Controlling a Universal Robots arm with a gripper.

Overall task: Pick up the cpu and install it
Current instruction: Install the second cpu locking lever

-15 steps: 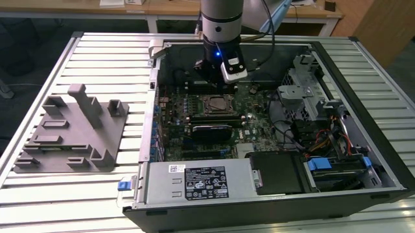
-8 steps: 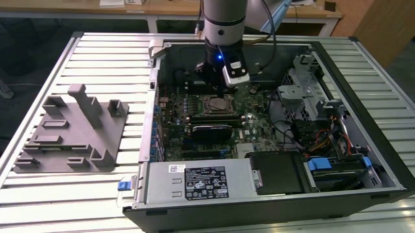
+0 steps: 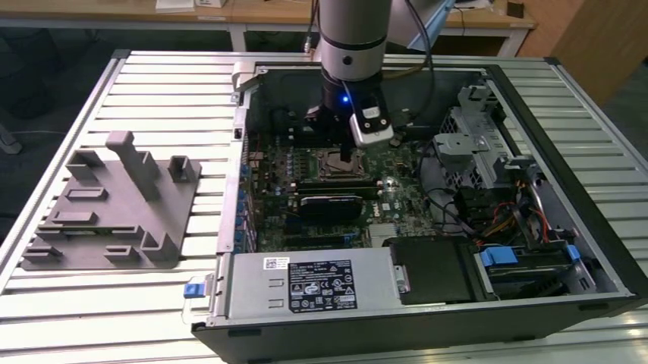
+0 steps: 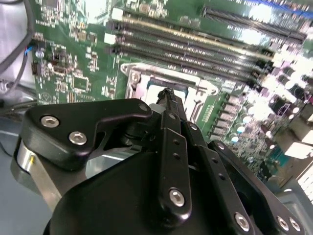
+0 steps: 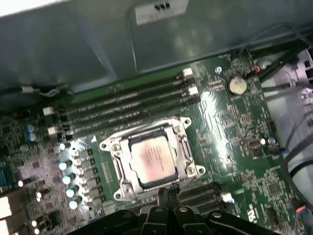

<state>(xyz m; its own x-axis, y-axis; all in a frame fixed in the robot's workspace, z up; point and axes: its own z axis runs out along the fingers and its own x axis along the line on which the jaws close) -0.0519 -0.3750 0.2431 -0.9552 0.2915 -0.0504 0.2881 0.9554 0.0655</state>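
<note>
Hovered low over the socket – the black linkage gripper (image 5: pixel 164 193), fingers pressed together at a single tip with nothing between them, the tip just beside one edge of the frame in the first wrist view. In the second wrist view, same gripper (image 4: pixel 168 93) seen from behind its bolted black links, tip reaching the socket rim. Sat flat inside the silver metal-framed socket (image 5: pixel 188 147): the small square cpu with shiny silver top plate (image 5: pixel 152 159), free of the fingers. Ran alongside the socket, long black memory slots (image 5: pixel 122 105) on the green motherboard (image 5: pixel 230 127). In the exterior view, stood upright inside the open black computer case (image 3: pixel 577 189) the grey robot arm (image 3: pixel 353 34), gripper (image 3: pixel 347 161) down over the board. Lay well apart on the slatted metal table (image 3: pixel 152 83), toward the exterior view's left – a large grey plastic tray with upright posts (image 3: pixel 111 205).
</note>
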